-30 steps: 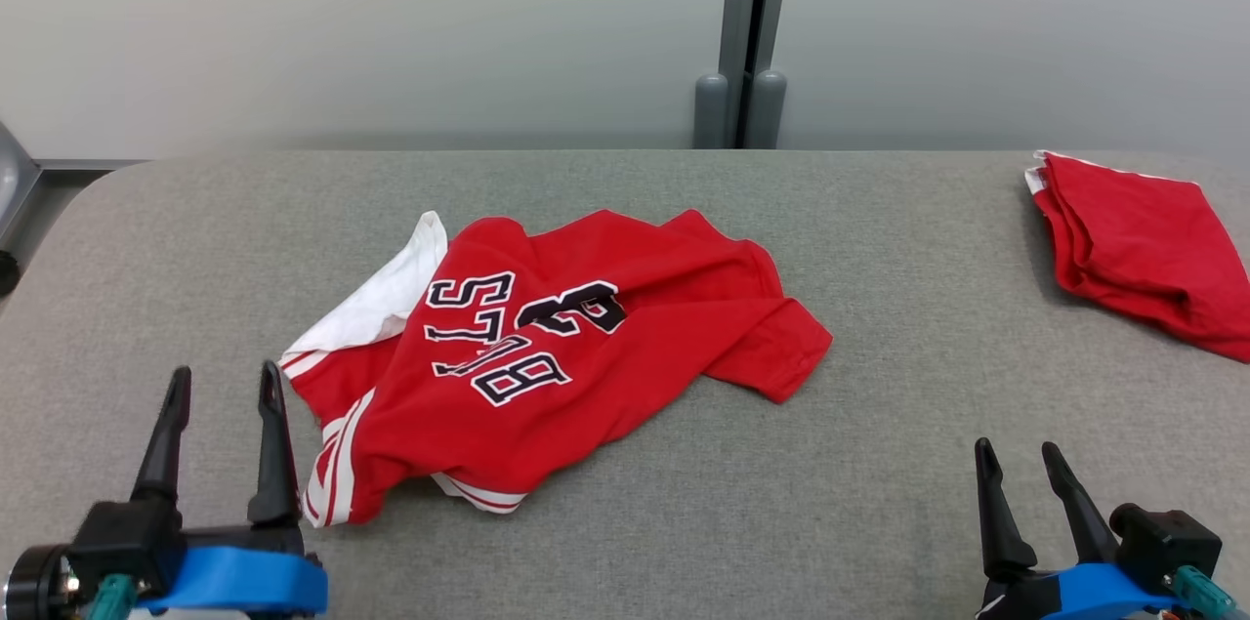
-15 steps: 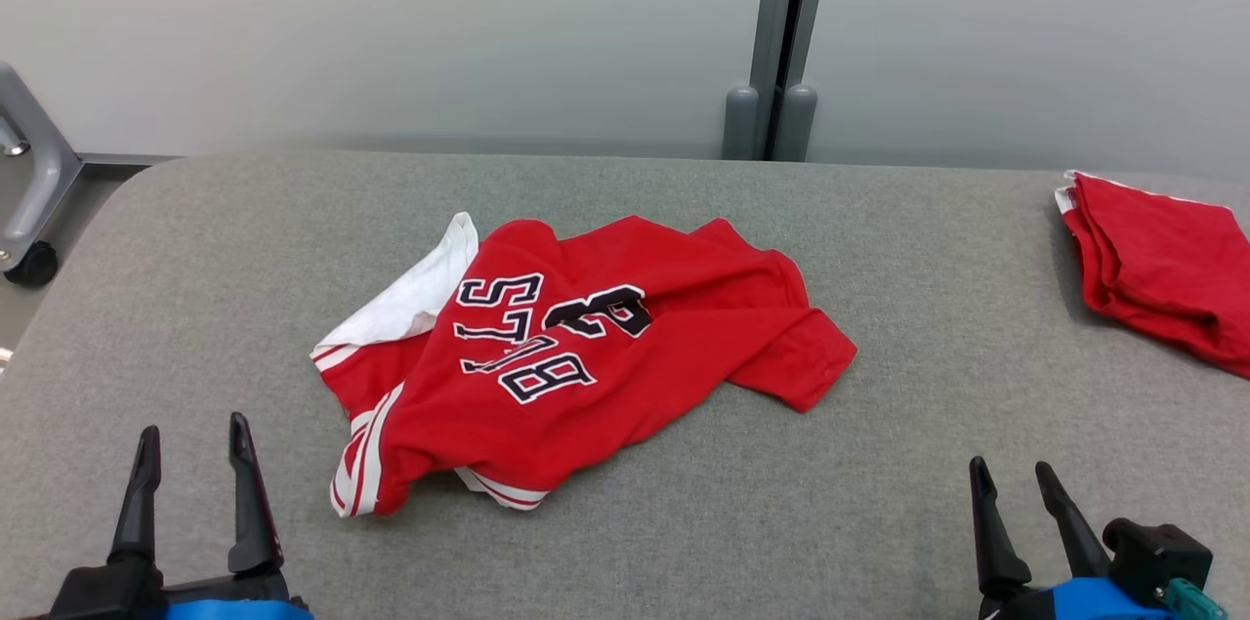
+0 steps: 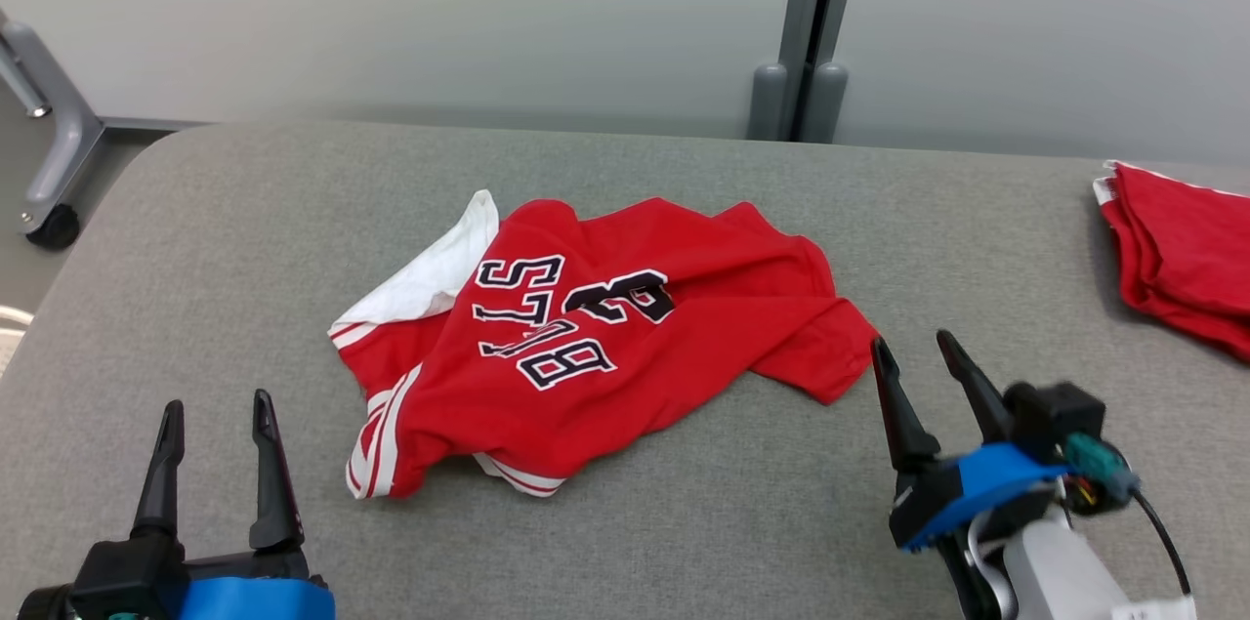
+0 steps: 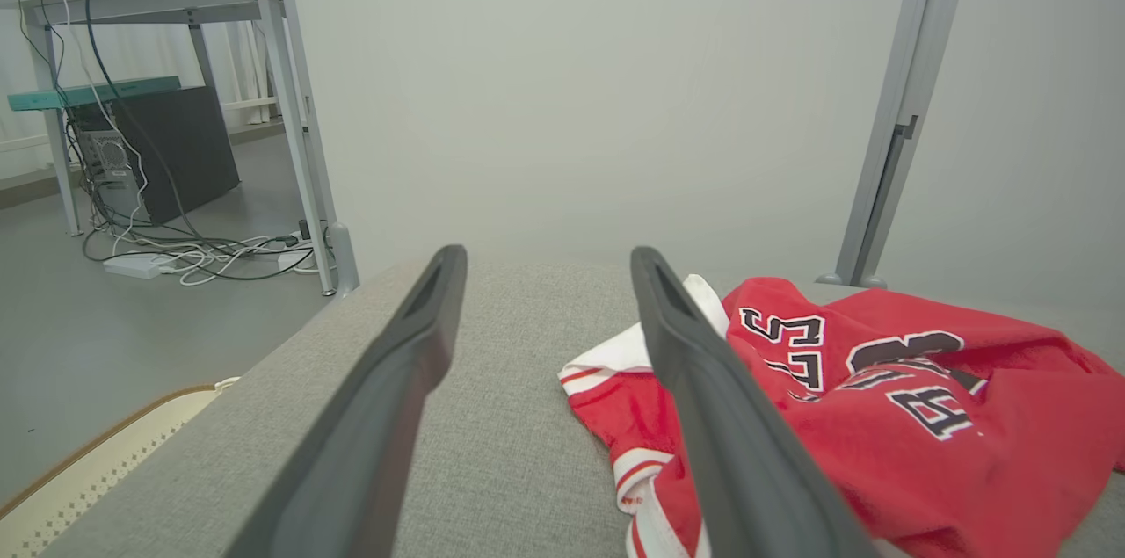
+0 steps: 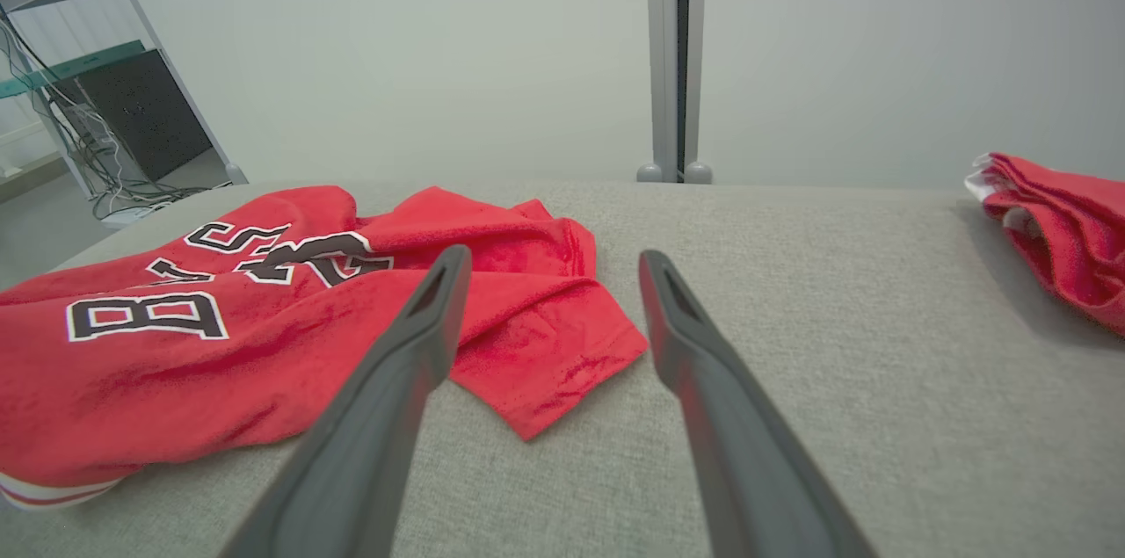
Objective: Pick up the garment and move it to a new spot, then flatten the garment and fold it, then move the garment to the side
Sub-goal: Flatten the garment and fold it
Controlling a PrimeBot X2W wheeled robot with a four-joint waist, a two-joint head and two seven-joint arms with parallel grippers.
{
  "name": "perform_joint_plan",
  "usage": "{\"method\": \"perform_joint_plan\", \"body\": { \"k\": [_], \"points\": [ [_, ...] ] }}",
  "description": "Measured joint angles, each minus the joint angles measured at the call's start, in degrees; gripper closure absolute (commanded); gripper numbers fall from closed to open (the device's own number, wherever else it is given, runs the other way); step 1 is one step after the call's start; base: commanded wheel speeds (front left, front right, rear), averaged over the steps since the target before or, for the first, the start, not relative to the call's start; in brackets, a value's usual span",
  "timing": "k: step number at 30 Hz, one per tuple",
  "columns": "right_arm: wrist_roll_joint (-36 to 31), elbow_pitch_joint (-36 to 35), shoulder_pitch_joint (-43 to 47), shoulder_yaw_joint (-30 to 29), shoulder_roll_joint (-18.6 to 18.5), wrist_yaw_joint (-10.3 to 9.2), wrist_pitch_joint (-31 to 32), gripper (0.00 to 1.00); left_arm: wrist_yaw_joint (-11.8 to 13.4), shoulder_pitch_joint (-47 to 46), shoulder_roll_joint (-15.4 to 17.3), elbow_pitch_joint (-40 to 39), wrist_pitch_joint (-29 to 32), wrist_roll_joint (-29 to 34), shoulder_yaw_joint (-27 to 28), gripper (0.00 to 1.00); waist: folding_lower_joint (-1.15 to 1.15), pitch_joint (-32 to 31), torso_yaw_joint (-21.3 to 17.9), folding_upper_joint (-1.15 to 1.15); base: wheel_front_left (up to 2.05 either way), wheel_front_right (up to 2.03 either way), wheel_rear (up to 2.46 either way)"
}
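Note:
A crumpled red jersey [image 3: 605, 337] with black-and-white lettering and a white inner panel lies in the middle of the grey padded table [image 3: 684, 522]. It also shows in the left wrist view as the jersey [image 4: 879, 382] and in the right wrist view as the jersey [image 5: 264, 312]. My right gripper [image 3: 913, 361] hovers open just right of the jersey's right sleeve corner, holding nothing; in its own view the right gripper [image 5: 549, 264] has the sleeve tip lying ahead between its fingers. My left gripper [image 3: 217, 410] stands open at the lower left, left of the jersey's striped hem.
A second red garment [image 3: 1182, 254], folded, lies at the table's far right edge. A grey post [image 3: 806, 24] stands behind the table against the pale wall. A metal frame leg with a caster [image 3: 54, 225] is off the table's left corner. Desk and cables [image 4: 158, 250] stand further left.
The head camera has shifted, sliding the whole scene rightward. My right gripper has moved forward and left, up to the jersey's right sleeve. The left gripper stays low at the left, open.

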Motion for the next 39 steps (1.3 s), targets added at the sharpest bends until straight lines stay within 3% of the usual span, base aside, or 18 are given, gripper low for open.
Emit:
{"method": "perform_joint_plan", "body": {
  "k": [12,22,23,25,31,39],
  "points": [
    [-1.46,23.28,-13.88,0.62,-1.45,0.0,0.71,0.0,-0.26,-2.53,-0.33,0.07,0.0,-0.05,-1.13,0.0,0.01,3.95,3.34,0.0,0.0,0.0,0.0],
    [1.8,31.5,-17.01,-0.02,-1.07,0.0,0.12,0.0,0.96,-3.38,-0.37,0.14,0.0,-1.16,-2.68,0.0,0.0,5.79,5.24,0.0,0.0,0.0,0.0],
    [2.16,31.92,-17.36,-0.01,-1.02,0.0,0.08,0.2,0.98,-3.46,-0.37,0.15,0.0,-1.19,-2.75,0.0,0.01,5.87,5.39,0.0,0.0,0.0,0.0],
    [2.69,30.5,-17.69,0.02,-0.93,0.0,0.07,0.98,0.99,-3.64,-0.37,0.24,0.0,-1.33,-2.91,0.0,0.01,5.99,5.65,0.0,0.0,0.0,0.0],
    [2.12,24.14,-16.81,1.01,-1.38,0.01,0.0,1.0,1.01,-3.57,-0.38,0.73,0.0,-1.25,-2.57,0.0,0.0,5.04,5.33,-0.01,0.0,0.0,0.0],
    [2.34,8.66,-3.49,5.47,-5.82,0.01,0.01,1.0,0.7,-0.88,-0.4,1.34,0.0,-0.94,-0.68,0.0,-0.01,1.61,2.65,-0.02,0.0,0.0,0.0]
  ]
}}
